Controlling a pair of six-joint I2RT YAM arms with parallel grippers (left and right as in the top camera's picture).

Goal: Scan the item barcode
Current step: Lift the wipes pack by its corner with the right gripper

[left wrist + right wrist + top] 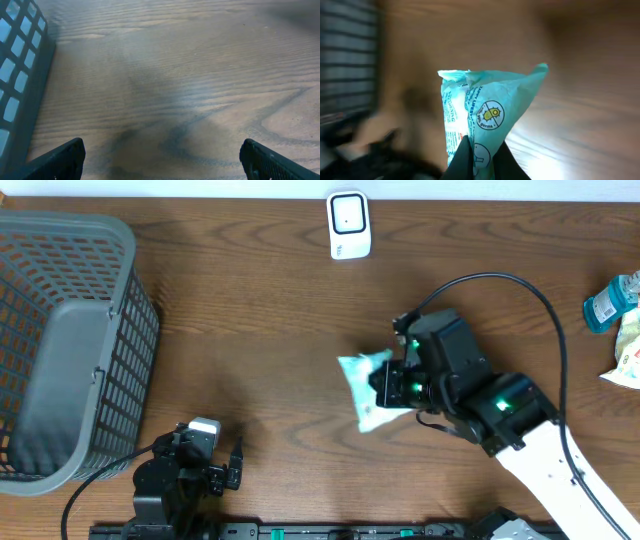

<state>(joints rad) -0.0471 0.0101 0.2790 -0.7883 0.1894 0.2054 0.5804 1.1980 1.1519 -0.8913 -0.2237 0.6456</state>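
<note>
A light teal soft packet (pixel 368 386) with printed round symbols is held up over the middle of the table; my right gripper (pixel 392 385) is shut on its edge. In the right wrist view the packet (pixel 487 112) rises between the two dark fingers (pixel 462 160), pinched at its lower end by my right gripper (pixel 482 162). No barcode shows on the faces in view. A white scanner (pixel 349 224) stands at the back edge of the table. My left gripper (pixel 162 157) rests low at the front left, open, with only bare wood between its fingers.
A grey mesh basket (pixel 60 350) fills the left side of the table, and its wall (pixel 20 65) shows at the left of the left wrist view. At the right edge lie a teal bottle (pixel 610 302) and a white-green packet (pixel 628 352).
</note>
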